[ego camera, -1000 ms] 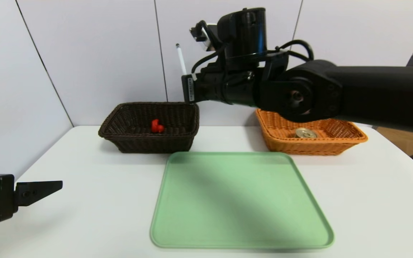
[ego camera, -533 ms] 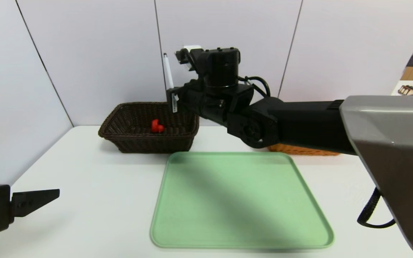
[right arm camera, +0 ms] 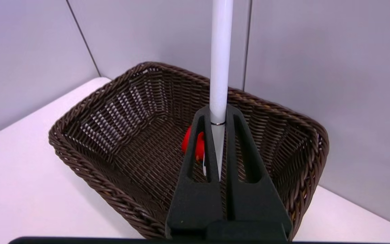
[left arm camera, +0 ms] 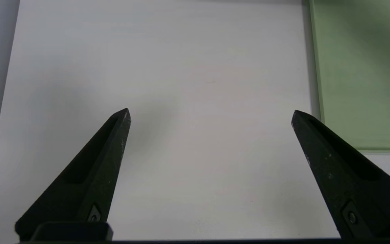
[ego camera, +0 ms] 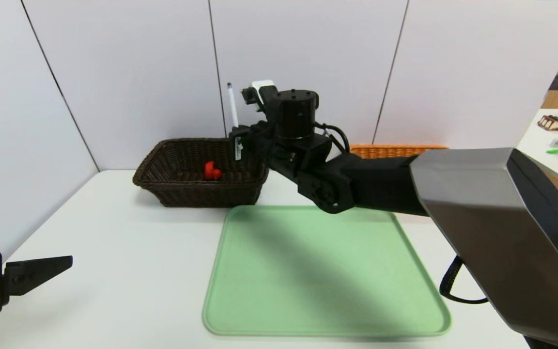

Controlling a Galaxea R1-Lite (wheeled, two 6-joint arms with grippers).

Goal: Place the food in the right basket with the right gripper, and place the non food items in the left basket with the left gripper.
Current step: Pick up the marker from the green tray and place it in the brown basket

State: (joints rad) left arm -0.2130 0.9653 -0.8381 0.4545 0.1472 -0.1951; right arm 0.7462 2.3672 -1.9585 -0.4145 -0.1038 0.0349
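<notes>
Lower now than before: slim white dark-tipped pen [right arm camera: 219, 64], grasped upright in the right tool [right arm camera: 218, 113].

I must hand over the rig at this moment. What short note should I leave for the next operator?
Right hand: shut on the pen, above the dark basket.
Left hand: open, holding nothing, over the table beside the tray.
Done: duck lies in the dark basket.
Left: pen must go into the dark basket; the task names the left hand for this, but the right has it.
Orange basket: mostly hidden by the right arm, contents not visible.
</notes>
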